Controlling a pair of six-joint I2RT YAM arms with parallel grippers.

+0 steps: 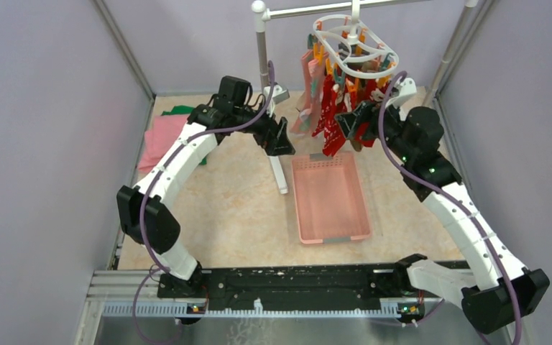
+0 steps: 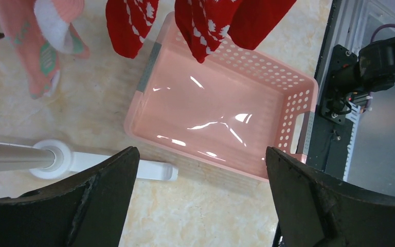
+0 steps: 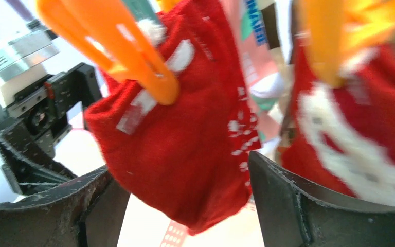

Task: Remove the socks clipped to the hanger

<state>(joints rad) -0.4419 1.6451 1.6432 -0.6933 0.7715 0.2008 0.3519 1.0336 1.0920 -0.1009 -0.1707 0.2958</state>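
Observation:
The white ring hanger hangs from the rail with several socks pegged to it: red patterned ones and a pink one. My right gripper is up among them. In the right wrist view a red sock, held by an orange peg, hangs between its open fingers, and another red sock is to the right. My left gripper is open and empty, left of the socks. Red sock toes and the pink sock dangle over there.
A pink perforated basket sits on the table under the socks. The metal rail stand's pole and white foot stand between the arms. Folded pink and green cloths lie at the far left.

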